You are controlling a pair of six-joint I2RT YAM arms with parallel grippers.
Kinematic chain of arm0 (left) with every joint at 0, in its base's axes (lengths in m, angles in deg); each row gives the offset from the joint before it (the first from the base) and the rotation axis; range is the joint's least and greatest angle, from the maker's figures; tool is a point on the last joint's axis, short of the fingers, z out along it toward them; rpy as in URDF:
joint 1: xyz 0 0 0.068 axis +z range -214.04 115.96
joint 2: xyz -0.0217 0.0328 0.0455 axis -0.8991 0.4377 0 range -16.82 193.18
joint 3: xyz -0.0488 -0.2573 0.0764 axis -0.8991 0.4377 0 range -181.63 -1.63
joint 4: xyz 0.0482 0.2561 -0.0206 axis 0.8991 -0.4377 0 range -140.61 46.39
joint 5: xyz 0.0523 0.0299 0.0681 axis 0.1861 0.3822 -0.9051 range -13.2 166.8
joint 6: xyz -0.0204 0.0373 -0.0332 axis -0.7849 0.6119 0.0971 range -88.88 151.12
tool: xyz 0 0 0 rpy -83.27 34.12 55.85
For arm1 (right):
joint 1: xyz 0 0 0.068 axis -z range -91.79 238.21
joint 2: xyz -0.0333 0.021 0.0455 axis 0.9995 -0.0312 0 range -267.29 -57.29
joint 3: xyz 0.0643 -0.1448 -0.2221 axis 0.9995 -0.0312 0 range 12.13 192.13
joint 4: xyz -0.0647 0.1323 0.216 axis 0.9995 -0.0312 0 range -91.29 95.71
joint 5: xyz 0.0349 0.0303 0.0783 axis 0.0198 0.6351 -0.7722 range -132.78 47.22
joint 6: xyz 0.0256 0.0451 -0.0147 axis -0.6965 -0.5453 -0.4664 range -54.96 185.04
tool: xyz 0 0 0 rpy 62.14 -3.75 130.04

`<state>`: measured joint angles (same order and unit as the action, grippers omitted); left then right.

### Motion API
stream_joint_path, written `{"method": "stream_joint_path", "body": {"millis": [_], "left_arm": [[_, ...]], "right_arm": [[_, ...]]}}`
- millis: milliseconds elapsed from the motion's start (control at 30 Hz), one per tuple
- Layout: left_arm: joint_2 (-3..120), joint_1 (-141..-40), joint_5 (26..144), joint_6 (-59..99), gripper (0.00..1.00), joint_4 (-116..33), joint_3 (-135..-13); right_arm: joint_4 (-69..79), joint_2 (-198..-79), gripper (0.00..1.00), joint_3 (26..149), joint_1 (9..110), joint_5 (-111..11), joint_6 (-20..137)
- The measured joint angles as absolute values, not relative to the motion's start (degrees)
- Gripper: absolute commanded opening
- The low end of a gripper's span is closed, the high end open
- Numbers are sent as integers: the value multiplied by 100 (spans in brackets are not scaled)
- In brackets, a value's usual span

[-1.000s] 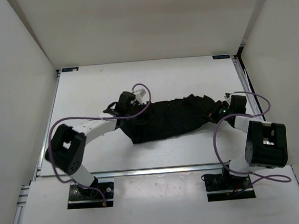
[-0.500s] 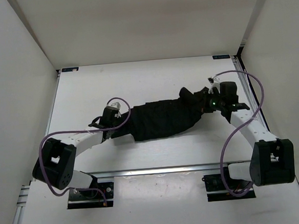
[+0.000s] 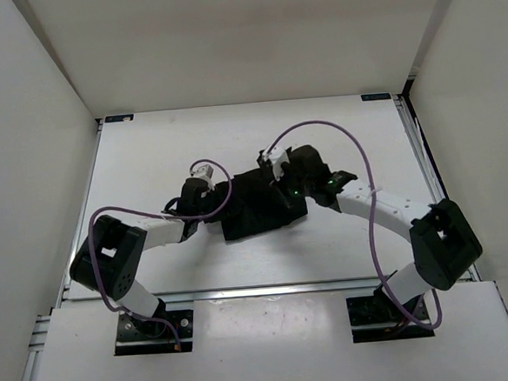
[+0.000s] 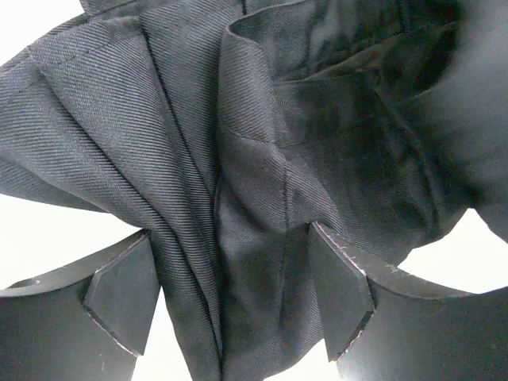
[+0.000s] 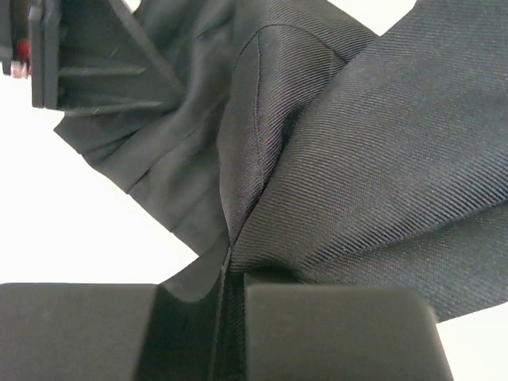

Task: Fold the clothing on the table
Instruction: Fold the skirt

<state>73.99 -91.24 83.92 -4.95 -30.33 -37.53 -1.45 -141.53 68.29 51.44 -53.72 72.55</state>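
Observation:
The black clothing (image 3: pixel 254 210) lies bunched in a short heap mid-table (image 3: pixel 147 154). My right gripper (image 3: pixel 276 173) is over the heap's top, shut on a pinched fold of the clothing (image 5: pixel 333 159), which runs into the closed jaws of that gripper (image 5: pixel 230 295). At the heap's left end is my left gripper (image 3: pixel 204 192). In the left wrist view this gripper (image 4: pixel 230 305) stands open, its fingers (image 4: pixel 121 300) wide apart. Pleated clothing (image 4: pixel 238 143) lies loose between them. The left gripper's finger (image 5: pixel 95 55) shows in the right wrist view, close to the fold.
A metal rail (image 3: pixel 269 287) runs along the table's near edge, with both arm bases in front of it. White enclosure walls (image 3: pixel 23 128) stand left, right and at the back. Purple cables (image 3: pixel 319 125) loop above the arms. Bare tabletop (image 5: pixel 71 214) surrounds the heap.
My right gripper has carried the clothing's right end leftward over the rest, so the heap is about half as long. The left gripper drew back left, then edged toward the heap's left end.

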Motion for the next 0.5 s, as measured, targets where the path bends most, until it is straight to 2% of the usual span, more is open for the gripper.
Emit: {"method": "stream_joint_path", "body": {"millis": [200, 500], "left_arm": [[7479, -9131, 8658, -628, 80, -2476, -3550], [7851, -9461, 8991, -773, 80, -2340, -3869]], "right_arm": [[-134, -14673, 0, 7078, 4602, -4860, 7471], [56, -14732, 0, 7454, 4750, -3955, 7224]]}}
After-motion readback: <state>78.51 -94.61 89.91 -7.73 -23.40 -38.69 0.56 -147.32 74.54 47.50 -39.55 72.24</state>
